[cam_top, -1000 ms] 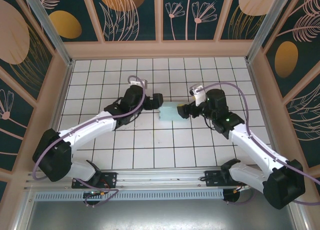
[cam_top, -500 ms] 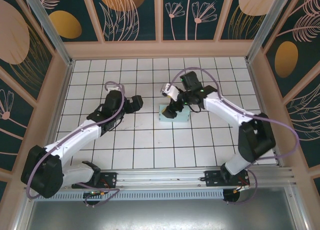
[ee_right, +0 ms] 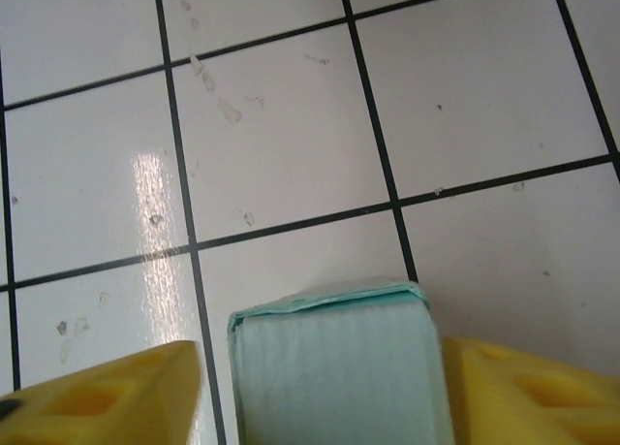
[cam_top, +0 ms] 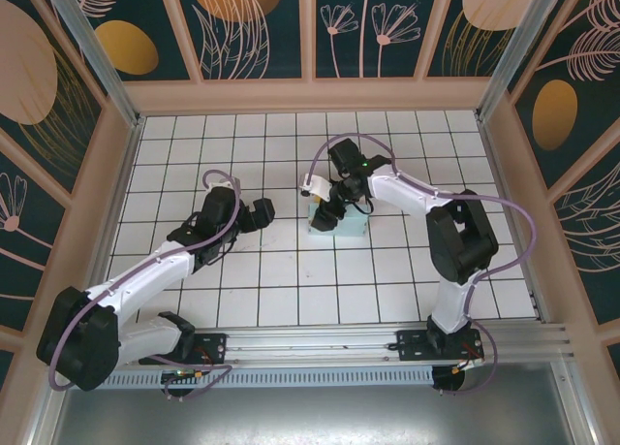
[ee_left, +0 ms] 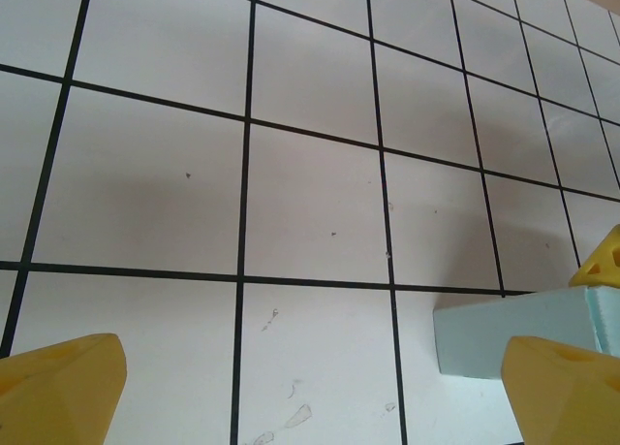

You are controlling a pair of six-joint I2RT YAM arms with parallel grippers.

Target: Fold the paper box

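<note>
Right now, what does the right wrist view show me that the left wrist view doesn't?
Right wrist: the paper box seen end-on between the right fingers, with a sliver of tile between the box and the picture-left finger. The box's top edge shows layered card.
Left wrist: the left fingers spread wide above the tiles. One box corner sits low at picture-right, beside a finger rather than between the two.
Both: the mint box, yellow fingers and the white gridded table.

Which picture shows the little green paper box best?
The right wrist view: the paper box is big and close, with the right claw around it. The top view shows it small, partly hidden by that claw. The left wrist view catches just one corner.
</note>
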